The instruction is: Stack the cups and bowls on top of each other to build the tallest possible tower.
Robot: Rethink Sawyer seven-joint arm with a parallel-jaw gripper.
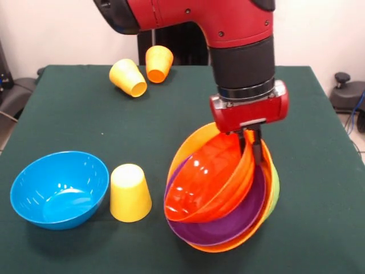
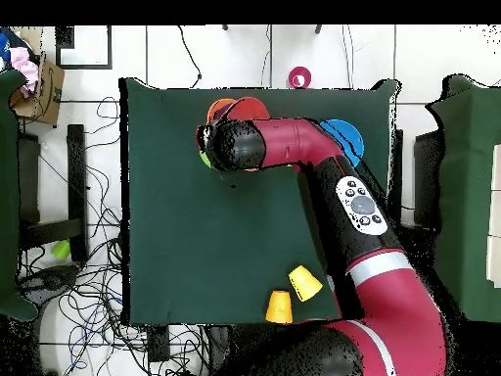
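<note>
Leaning on edge at the desk's (image 1: 68,97) near right, the tower (image 1: 219,200) nests four bowls, mouths facing left: red-orange, purple, orange, green. Pincer (image 1: 252,149) clamps its rim. One blue bowl (image 1: 59,189), three cups: two yellow, one orange.

No readable text, label, brand or number is showing on anything in either the front or overhead view.

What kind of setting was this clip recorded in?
Probably a robotics lab: a green-covered table stands on a tiled floor strewn with loose cables, and the robot arm works over toy-like plastic bowls and cups.
</note>
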